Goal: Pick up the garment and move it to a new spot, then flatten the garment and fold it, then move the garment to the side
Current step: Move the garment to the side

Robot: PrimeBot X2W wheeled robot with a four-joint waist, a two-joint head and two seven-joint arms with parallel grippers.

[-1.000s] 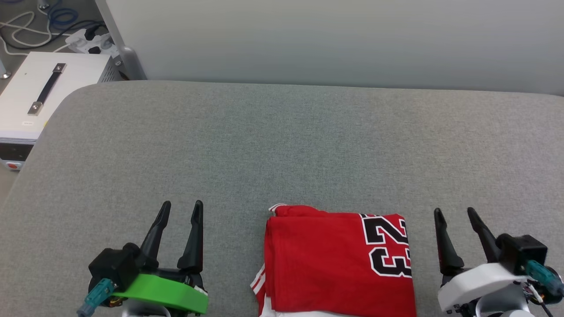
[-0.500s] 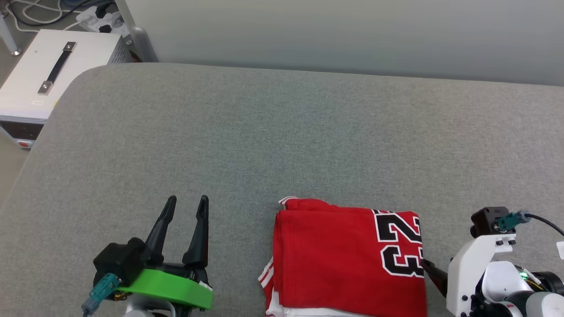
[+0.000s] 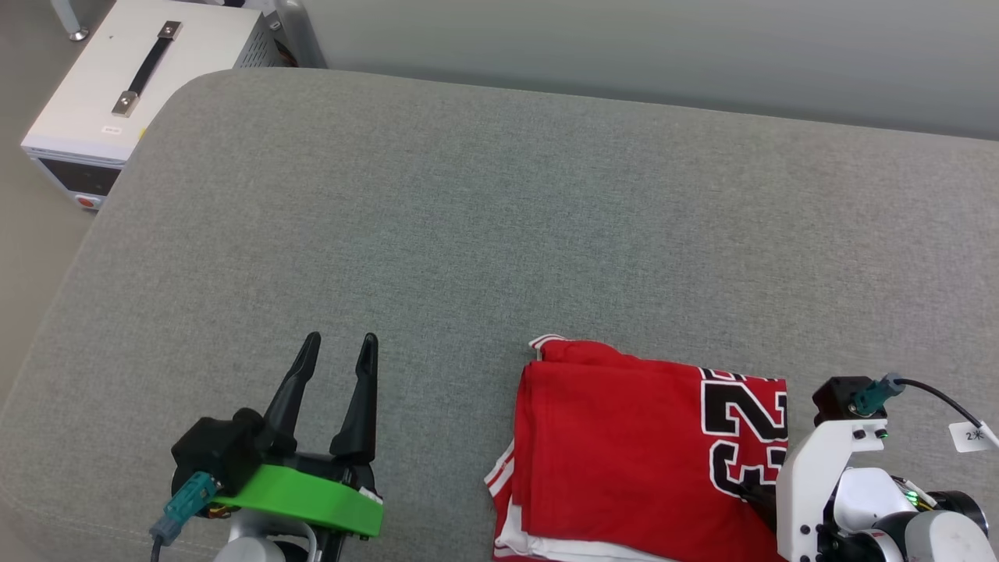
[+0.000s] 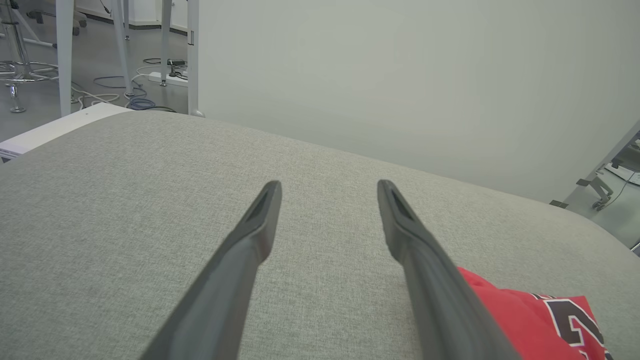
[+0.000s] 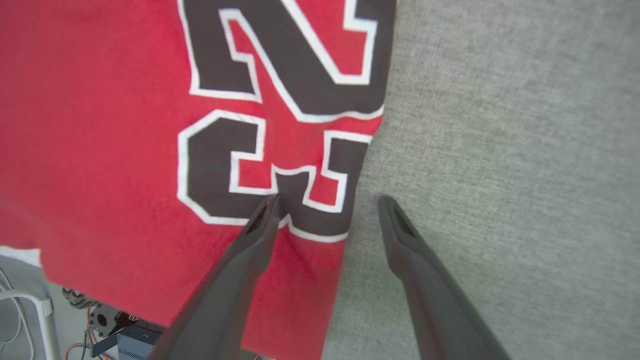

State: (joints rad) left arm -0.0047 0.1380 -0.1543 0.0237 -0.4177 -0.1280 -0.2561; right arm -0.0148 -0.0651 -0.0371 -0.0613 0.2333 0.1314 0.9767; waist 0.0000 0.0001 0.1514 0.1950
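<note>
The garment (image 3: 624,445) lies folded into a red rectangle on the grey padded surface, near its front edge, with the black "23" print facing up at its right side. White striped trim peeks out at its lower left. My right gripper (image 5: 328,200) points down, open, straddling the garment's (image 5: 125,125) right edge: one finger over the "3", the other over bare grey fabric. In the head view its white wrist (image 3: 819,468) covers that edge. My left gripper (image 3: 341,338) stands open and empty, left of the garment; the left wrist view has this gripper (image 4: 327,185) above the surface, with the garment (image 4: 525,315) at lower right.
The grey padded surface (image 3: 468,234) stretches wide behind and left of the garment, with a rounded far-left corner. A white box with a black handle (image 3: 133,70) stands on the floor beyond that corner. A pale wall runs along the back.
The head camera has swung, shifting the whole picture. My right arm has tipped from pointing forward beside the garment to pointing down over its right edge. The left gripper has stayed put.
</note>
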